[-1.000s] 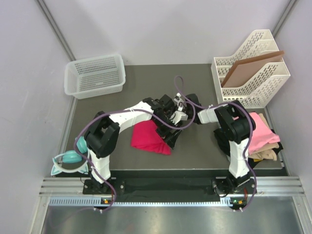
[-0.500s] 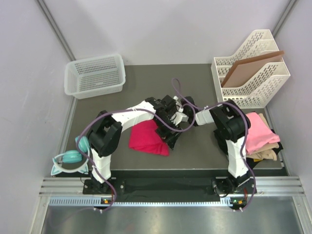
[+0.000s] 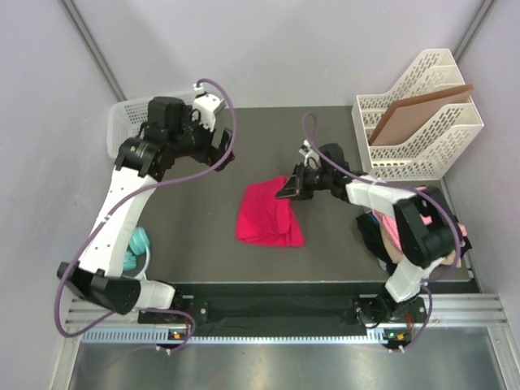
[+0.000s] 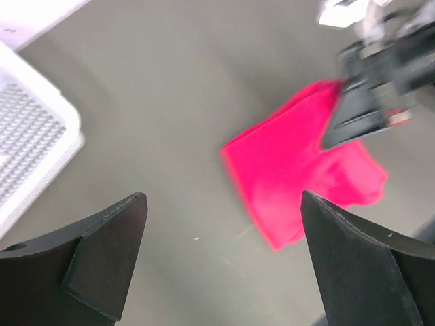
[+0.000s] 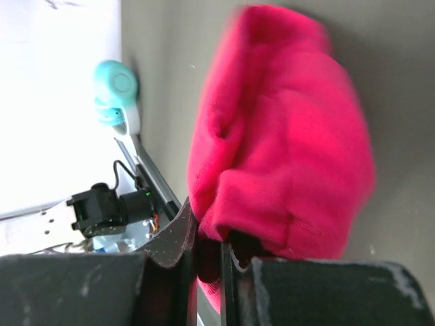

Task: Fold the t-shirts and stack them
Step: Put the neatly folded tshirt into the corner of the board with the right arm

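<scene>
A crimson-pink t-shirt (image 3: 268,216) lies folded in the middle of the dark table (image 3: 325,244). My right gripper (image 3: 285,189) is at its far right edge, shut on a bunched fold of the cloth (image 5: 285,136); the jaws (image 5: 211,252) pinch the hem. The left gripper (image 3: 213,140) hangs high over the back left, open and holding nothing. In the left wrist view the wide-apart left gripper (image 4: 223,204) frames bare table, with the crimson shirt (image 4: 299,163) beyond it. A strip of light pink t-shirt (image 3: 392,236) shows by the right arm; black and beige cloths of that pile also show around the arm.
A white mesh basket (image 3: 122,134) stands at the back left, partly behind the left arm. A white file organiser (image 3: 418,114) with a brown board stands at the back right. Teal headphones (image 3: 140,244) lie at the table's left edge.
The left arm has let go, lifted away from the crimson shirt and swung back left toward the basket. The right gripper has shut on the shirt's edge, and the shirt has shifted slightly right.
</scene>
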Controlling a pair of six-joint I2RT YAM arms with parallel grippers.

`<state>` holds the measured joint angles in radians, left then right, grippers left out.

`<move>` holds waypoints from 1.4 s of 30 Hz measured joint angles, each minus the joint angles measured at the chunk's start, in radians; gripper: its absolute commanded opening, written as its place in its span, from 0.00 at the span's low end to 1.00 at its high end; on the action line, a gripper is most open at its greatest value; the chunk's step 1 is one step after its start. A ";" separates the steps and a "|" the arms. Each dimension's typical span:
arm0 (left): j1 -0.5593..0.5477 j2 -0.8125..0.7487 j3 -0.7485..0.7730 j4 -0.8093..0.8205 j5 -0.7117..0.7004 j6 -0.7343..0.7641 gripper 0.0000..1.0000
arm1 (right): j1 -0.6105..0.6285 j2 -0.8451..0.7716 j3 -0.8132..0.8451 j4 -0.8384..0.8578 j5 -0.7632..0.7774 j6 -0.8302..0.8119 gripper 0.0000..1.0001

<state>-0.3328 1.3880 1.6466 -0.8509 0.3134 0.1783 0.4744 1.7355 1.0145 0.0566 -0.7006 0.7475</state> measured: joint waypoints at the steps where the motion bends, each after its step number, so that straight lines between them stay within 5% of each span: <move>1: 0.008 -0.033 -0.025 0.008 -0.017 0.006 0.96 | -0.010 -0.036 -0.007 -0.016 0.005 -0.009 0.00; 8: 0.044 -0.110 -0.226 0.006 -0.064 0.022 0.79 | -0.160 -0.368 -0.090 -0.213 0.068 -0.085 0.00; 16: 0.084 -0.117 -0.338 0.014 -0.087 0.023 0.77 | -0.392 -0.650 -0.073 -0.480 0.104 -0.179 0.00; 28: 0.095 -0.116 -0.416 0.028 -0.126 0.035 0.77 | -0.584 -0.734 0.166 -0.759 0.263 -0.259 0.00; 42: 0.109 -0.116 -0.463 0.036 -0.158 0.092 0.77 | -0.707 -0.816 0.163 -0.930 0.621 -0.254 0.00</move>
<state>-0.2234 1.2716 1.1831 -0.8146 0.1555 0.2707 -0.2329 0.9195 1.1770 -0.8734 -0.0792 0.4938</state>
